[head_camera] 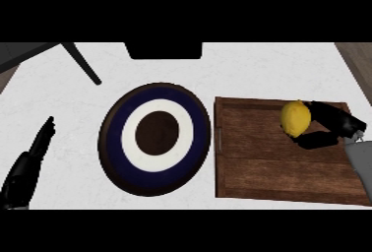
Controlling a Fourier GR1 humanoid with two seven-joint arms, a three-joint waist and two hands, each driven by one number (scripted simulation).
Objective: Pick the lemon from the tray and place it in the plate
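Only the head view to go on here. The lemon (295,118) is at the far right part of the wooden tray (276,172). The right hand (335,120) comes at it from the right, fingers curled round its far side and thumb tucked against the near side, so it's pinching the lemon. Can't tell whether it's lifted or sitting on the tray. The plate (116,147) lies just left of the tray on the white surface (65,98), nothing on it. The left hand (25,170) is parked at the lower left edge, fingers straight, resting.

What I'd worry about: the hand only seems to wrap the lemon's right half, and a lemon is rounded, so it could squirt out leftwards on the lift. The carry also crosses the tray's left rim, so a low path might clip it and knock the lemon free. And a release near the plate's edge could let it roll off.
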